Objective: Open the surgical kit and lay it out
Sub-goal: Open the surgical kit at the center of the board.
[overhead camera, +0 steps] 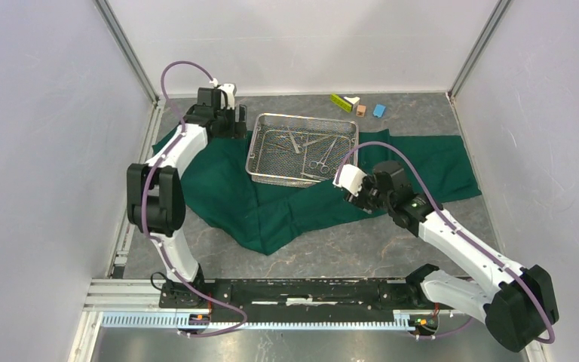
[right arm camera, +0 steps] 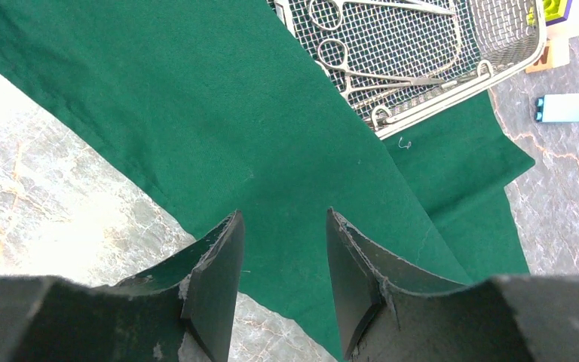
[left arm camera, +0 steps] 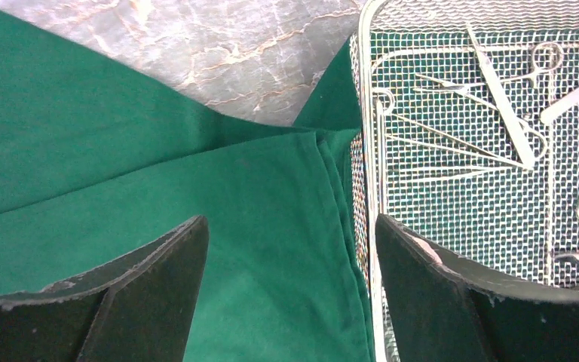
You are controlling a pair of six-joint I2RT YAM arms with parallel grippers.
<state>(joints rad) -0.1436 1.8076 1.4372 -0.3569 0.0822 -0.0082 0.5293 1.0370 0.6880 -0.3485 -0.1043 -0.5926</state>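
Wire-mesh tray [overhead camera: 254, 147] sits on the dark green cloth [overhead camera: 234, 196], out in the open, not wrapped. Its far end seems to reach past the cloth onto the bare table [overhead camera: 347, 249]. The cloth spreads out left, right and near of the tray. It is creased and folded just left of the tray and comes to a point well toward the near side. Ring-handled clamps [right arm camera: 377, 75] and tweezers [left arm camera: 501, 98] lie loose inside the tray, crossing each other. Exact count is hard to tell through the mesh.

Left gripper [left arm camera: 290, 222] is at the tray's left wall, pointing down. Its jaws are spread wide and grip nothing. One finger is over the cloth fold left of the tray and the other is over the tray's rim. I can't tell whether it touches the rim.

Right gripper [right arm camera: 283, 215] is off the tray's near right corner, above flat cloth. Its jaws are about half apart, with cloth visible through the gap and nothing pinched.

Beyond the tray's far right corner on the table are a yellow-green block [overhead camera: 341, 102], a brown block [overhead camera: 360, 110] and a blue block [overhead camera: 378, 111], in a loose row, clear of the tray.
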